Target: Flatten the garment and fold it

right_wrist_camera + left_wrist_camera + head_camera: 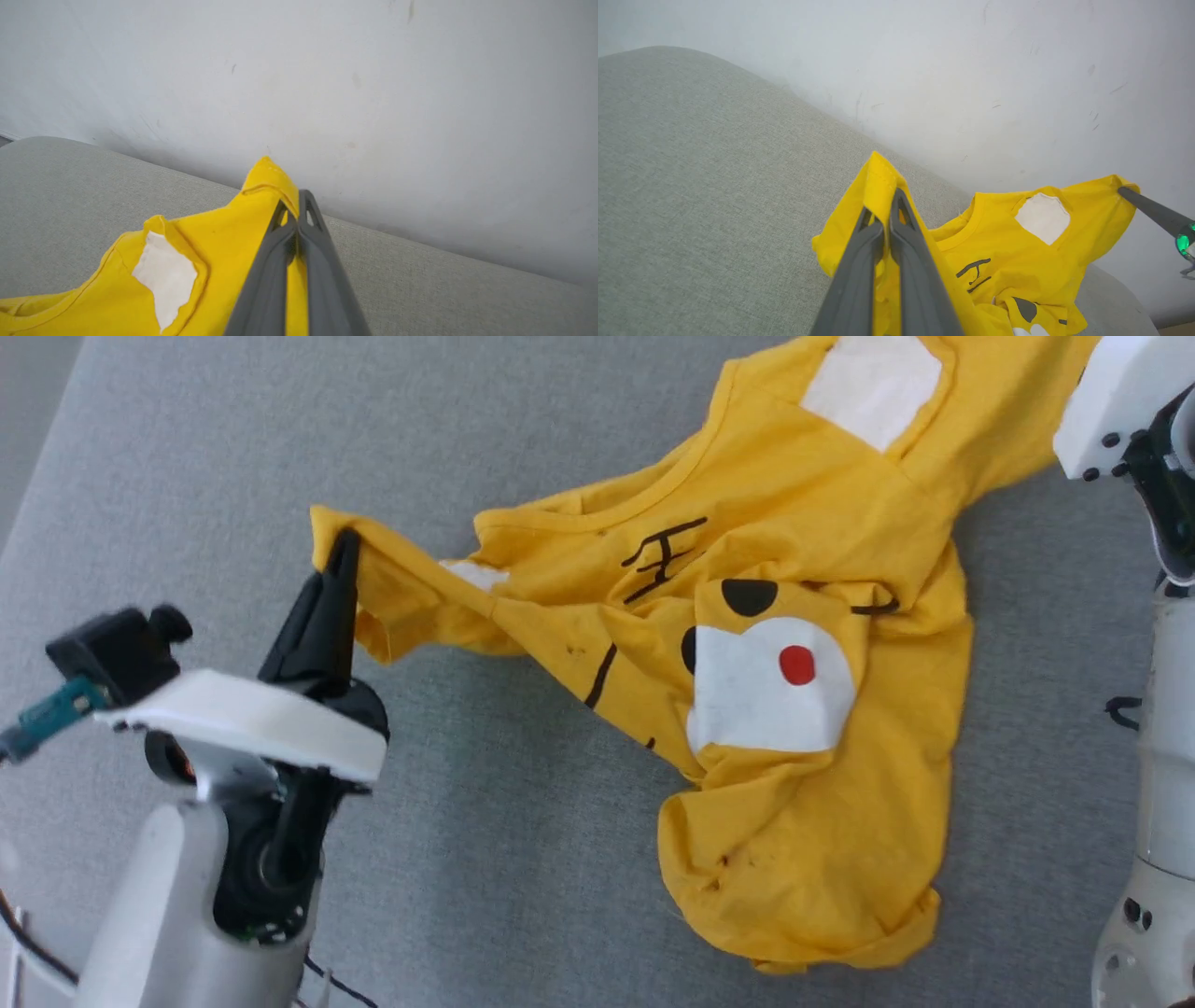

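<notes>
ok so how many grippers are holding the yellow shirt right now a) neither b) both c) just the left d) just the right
b: the left gripper is shut on one yellow edge of the garment, and the right gripper is shut on another edge, beside a white patch

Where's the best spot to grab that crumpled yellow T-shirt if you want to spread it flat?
By its two sleeve hems, each from its outer side. The T-shirt lies bunched in the middle, while the sleeves stick out sideways with stitched edges. The left gripper is shut on the left sleeve hem, the right gripper on the right sleeve hem; pulling apart should spread it.
</notes>
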Motion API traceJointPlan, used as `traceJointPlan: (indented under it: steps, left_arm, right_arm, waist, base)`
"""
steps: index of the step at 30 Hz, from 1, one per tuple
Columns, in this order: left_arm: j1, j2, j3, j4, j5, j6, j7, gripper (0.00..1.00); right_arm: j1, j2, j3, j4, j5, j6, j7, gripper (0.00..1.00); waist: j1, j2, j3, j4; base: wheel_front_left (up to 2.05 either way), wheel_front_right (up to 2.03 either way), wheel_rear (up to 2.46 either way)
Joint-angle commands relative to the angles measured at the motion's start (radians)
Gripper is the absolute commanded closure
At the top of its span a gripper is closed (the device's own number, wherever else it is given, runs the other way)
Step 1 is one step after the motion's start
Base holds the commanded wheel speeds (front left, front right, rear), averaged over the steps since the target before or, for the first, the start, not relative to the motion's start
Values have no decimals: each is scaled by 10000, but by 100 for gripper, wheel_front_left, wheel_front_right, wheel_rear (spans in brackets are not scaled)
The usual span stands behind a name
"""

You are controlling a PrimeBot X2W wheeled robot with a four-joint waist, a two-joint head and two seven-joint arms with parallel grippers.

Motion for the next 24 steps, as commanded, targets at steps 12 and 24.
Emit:
traceJointPlan:
  steps: [12,24]
  left_arm:
    - [-3203,1186,-328,924,1091,409,1546,100]
    - [-5900,1381,-727,2389,1115,298,2973,100]
  right_arm:
    - [-124,-62,588,-428,924,-6,-1113,100]
    - [-1261,-166,1472,-173,1147,-6,-666,100]
  waist:
    - [0,0,-3131,-2309]
    - [0,0,-3625,-3031]
  base:
    - [0,0,0]
    - [0,0,0]
